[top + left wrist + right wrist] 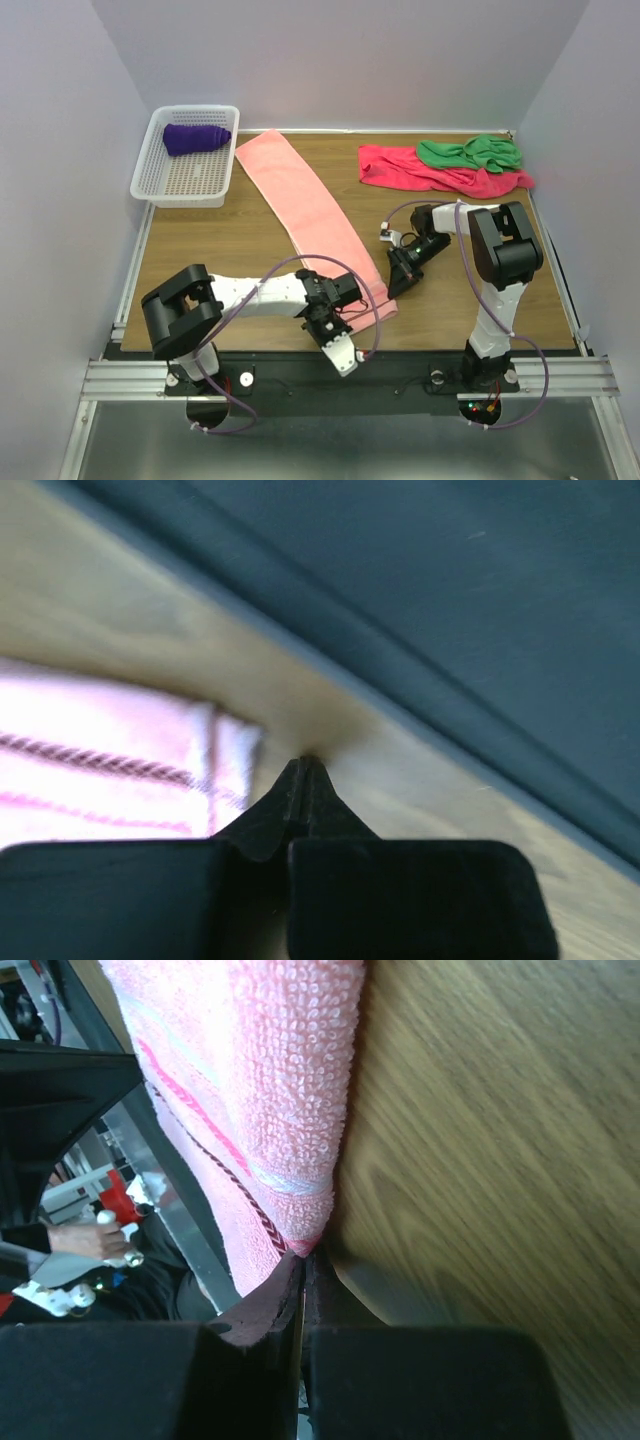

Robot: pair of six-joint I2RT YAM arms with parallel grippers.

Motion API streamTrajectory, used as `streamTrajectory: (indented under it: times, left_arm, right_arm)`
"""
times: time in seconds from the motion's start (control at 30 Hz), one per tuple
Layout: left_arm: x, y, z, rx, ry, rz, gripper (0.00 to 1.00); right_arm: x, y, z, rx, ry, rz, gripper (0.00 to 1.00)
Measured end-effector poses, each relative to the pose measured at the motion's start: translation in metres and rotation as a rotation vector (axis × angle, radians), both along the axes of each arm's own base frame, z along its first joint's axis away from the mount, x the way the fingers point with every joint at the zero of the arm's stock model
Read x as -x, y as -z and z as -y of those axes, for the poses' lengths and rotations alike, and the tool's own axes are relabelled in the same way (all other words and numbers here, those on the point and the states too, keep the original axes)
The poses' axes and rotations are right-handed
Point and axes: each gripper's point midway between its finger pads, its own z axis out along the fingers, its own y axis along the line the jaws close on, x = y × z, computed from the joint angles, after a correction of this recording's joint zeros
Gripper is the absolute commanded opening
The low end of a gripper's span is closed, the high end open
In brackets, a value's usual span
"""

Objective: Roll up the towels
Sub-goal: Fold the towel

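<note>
Top view: the salmon-pink towel [310, 215] is laid flat on the surface [220, 240], running diagonally from beside the basket [148, 170] to the near edge. The purple towel [195, 137] is seen rolled inside the basket. The crimson towel [400, 168] and green towel [470, 152] are bunched at the far right, green partly on crimson. The left arm is stretched low across to the towel's near-left corner, with the left pincer [335, 330] pointed toward the near edge. The right arm's elbow is raised above its base, and the right pincer [396, 290] is angled down onto the near-right corner.

Left wrist view: the left pincer [305, 770] is clenched, tips on the surface [150, 630] just beside the corner of the salmon-pink towel [100, 770]. No cloth is seen between the jaws, so a miss is suspected.

Right wrist view: the right pincer [303, 1255] is clenched on the very corner of the salmon-pink towel [270, 1080], at the hem stripe, with bare surface [500, 1160] alongside.

Handling, as judged: the cloth is light, soft and limp, so no stiffness can be counted on. Sag and skew are expected if one corner alone is lifted. Both near corners should be taken at the hem so the roll starts square. The left grip likely needs to be placed further onto the cloth.
</note>
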Motion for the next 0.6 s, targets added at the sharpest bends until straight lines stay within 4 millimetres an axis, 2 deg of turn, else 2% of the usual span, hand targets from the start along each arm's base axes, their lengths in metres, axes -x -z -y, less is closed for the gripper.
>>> streamTrajectory:
  times: [0.17, 0.2, 0.3, 0.33, 0.37, 0.43, 0.47, 0.5, 0.53, 0.6]
  left_arm:
    - [-0.008, -0.011, 0.006, 0.019, -0.061, -0.001, 0.33]
    - [-0.008, -0.018, 0.008, 0.031, -0.082, -0.008, 0.33]
    - [-0.014, -0.050, 0.016, 0.114, -0.191, -0.028, 0.52]
    - [-0.021, -0.070, 0.019, 0.173, -0.252, -0.034, 0.57]
    - [-0.028, -0.082, 0.021, 0.213, -0.309, -0.042, 0.57]
    - [-0.057, -0.113, 0.021, 0.317, -0.488, -0.063, 0.57]
    - [-0.073, -0.123, 0.017, 0.351, -0.566, -0.064, 0.56]
    - [-0.104, -0.137, 0.009, 0.405, -0.720, -0.075, 0.54]
    - [-0.122, -0.145, 0.004, 0.436, -0.810, -0.082, 0.52]
    - [-0.184, -0.163, -0.014, 0.503, -1.073, -0.085, 0.49]
  right_arm:
    - [0.001, 0.000, 0.003, 0.024, -0.003, 0.012, 0.01]
    - [0.001, 0.000, 0.004, 0.027, -0.004, 0.014, 0.01]
    - [0.006, -0.002, 0.006, 0.033, -0.005, 0.017, 0.01]
    - [0.008, -0.002, 0.007, 0.035, -0.006, 0.016, 0.01]
    - [0.011, -0.003, 0.008, 0.038, -0.007, 0.016, 0.01]
    - [0.013, -0.006, 0.007, 0.036, -0.012, 0.026, 0.01]
    - [0.013, -0.008, 0.005, 0.033, -0.019, 0.037, 0.01]
    - [0.014, -0.010, 0.003, 0.030, -0.027, 0.046, 0.01]
    - [0.015, -0.012, 0.001, 0.028, -0.036, 0.053, 0.01]
    - [0.018, -0.014, -0.003, 0.025, -0.060, 0.062, 0.01]
